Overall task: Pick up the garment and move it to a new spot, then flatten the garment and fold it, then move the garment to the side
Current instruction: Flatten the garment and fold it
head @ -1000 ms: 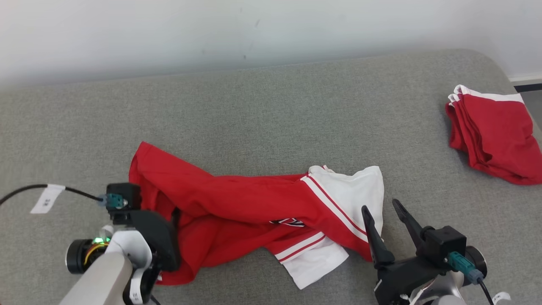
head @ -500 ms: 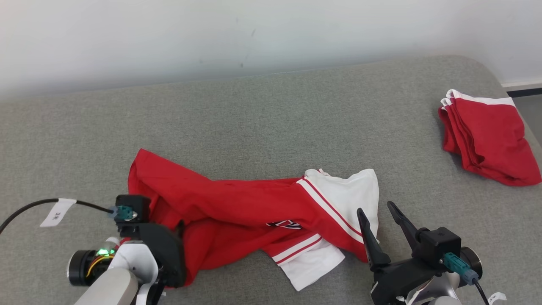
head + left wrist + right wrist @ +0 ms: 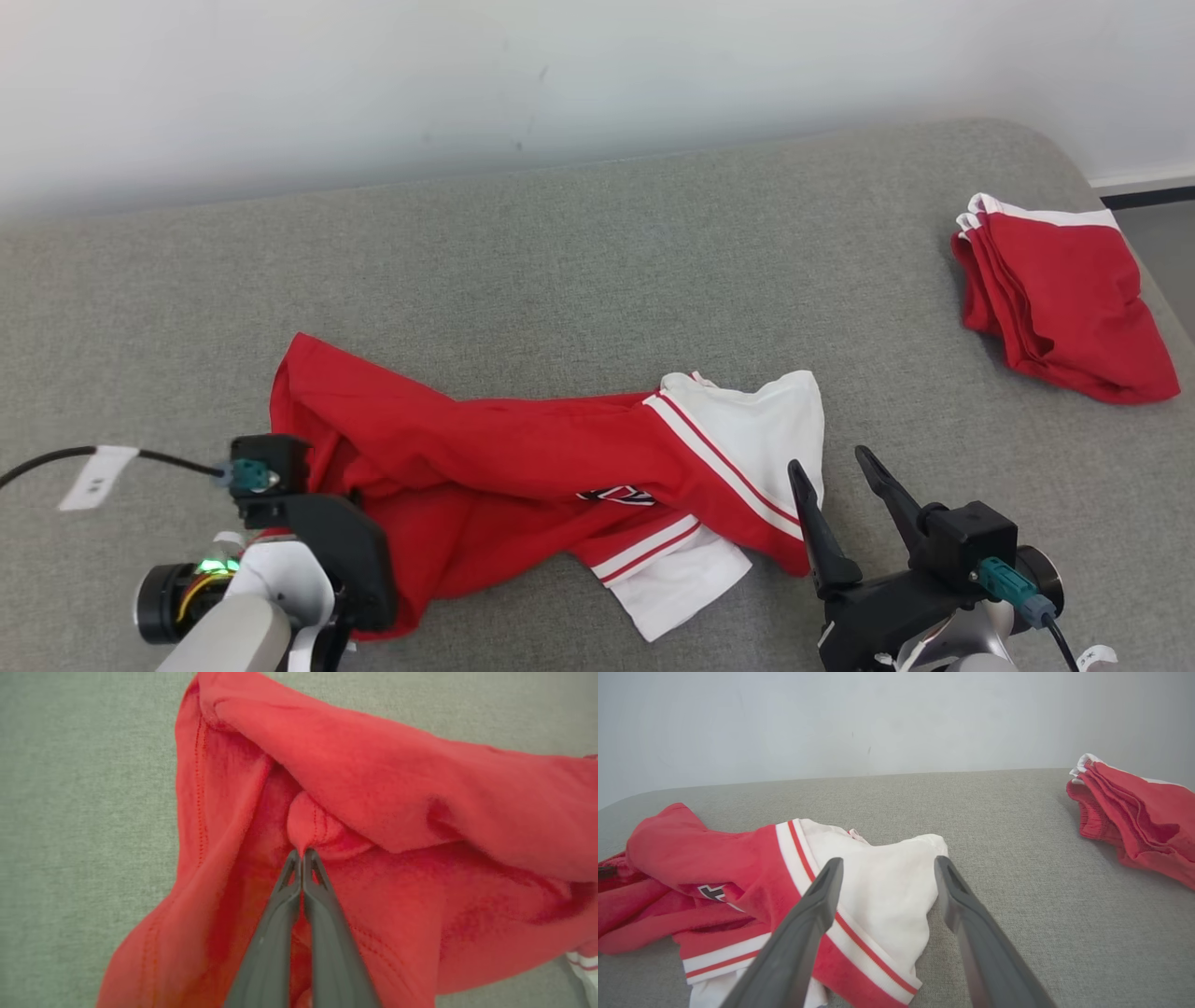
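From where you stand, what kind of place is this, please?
Probably a plain test room for laundry folding, not a home: a wide grey fabric-covered surface against a bare white wall, one crumpled red-and-white garment on it, and a folded red pile at its right end.

Two garments: one crumpled red-and-white garment (image 3: 523,448) mid-frame, one folded red garment (image 3: 1064,308) at upper right. Two grippers: left gripper (image 3: 301,855), right gripper (image 3: 827,459). One grey upholstered surface (image 3: 597,261). One black cable (image 3: 47,461) with one white tag (image 3: 96,467), left edge.
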Controlling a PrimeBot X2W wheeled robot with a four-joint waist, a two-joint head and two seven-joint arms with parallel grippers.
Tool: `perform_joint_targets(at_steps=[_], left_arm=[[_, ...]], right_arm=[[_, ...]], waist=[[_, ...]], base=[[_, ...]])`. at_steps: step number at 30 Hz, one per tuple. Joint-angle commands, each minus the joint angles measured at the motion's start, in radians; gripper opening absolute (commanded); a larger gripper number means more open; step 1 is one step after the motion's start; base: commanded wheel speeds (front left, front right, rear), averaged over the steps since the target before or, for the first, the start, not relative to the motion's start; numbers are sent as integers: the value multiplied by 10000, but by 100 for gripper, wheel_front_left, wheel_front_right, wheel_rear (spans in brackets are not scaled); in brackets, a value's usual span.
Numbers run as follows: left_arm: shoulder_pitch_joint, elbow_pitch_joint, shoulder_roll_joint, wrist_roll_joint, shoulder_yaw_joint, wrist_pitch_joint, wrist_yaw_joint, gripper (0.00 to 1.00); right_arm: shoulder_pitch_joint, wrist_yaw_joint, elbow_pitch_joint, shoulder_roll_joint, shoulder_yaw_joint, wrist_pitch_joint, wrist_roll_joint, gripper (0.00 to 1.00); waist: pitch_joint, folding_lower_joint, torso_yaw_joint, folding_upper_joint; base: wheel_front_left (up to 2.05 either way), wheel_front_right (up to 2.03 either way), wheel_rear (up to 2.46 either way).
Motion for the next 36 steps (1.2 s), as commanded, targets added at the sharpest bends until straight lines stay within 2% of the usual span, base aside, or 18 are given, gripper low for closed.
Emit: perform_joint_targets(at_steps=[1, 6, 12, 13, 16, 22, 29, 33, 36], left_arm=[[305, -97, 59, -104, 94, -103, 70, 0], [1099, -1661, 446, -213, 518, -410, 541, 0], [2508, -4233, 1188, -73, 916, -530, 1450, 0], [2830, -5028, 1266, -18, 1054, -680, 1669, 0], [3209, -5766, 1382, 9, 1151, -791, 1972, 0], [4194, -6229, 1479, -38, 1186, -536, 2736, 0], [5039, -5940, 1743, 55, 1091, -203, 3400, 0], [5341, -5846, 1840, 228, 1193, -243, 3859, 0], [5468, -5899, 1624, 340, 1491, -743, 4205, 0]], right_arm=[[111, -26, -12, 3, -14, -19, -14, 100], [212, -26, -54, 41, -107, -38, -37, 100], [298, -26, -91, 80, -273, -43, -81, 100], [296, -26, -112, 80, -324, -37, -85, 100], [288, -26, -102, 106, -360, -5, -124, 100], [266, -26, -75, 130, -375, -11, -85, 100], [384, -26, -76, 160, -479, 16, -115, 100], [362, -26, -66, 190, -509, 29, -123, 100], [347, -26, -37, 198, -497, 17, -100, 100]], waist=[[-22, 0, 25, -1], [-76, 0, 162, -1], [-79, 0, 352, -1], [-75, 0, 396, -1], [-90, 0, 436, -1], [-155, 0, 343, -1], [-183, 0, 281, -1], [-205, 0, 273, -1], [-217, 0, 274, -1]], base=[[0, 0, 0], [0, 0, 0], [0, 0, 0], [0, 0, 0], [0, 0, 0], [0, 0, 0], [0, 0, 0], [0, 0, 0], [0, 0, 0]])
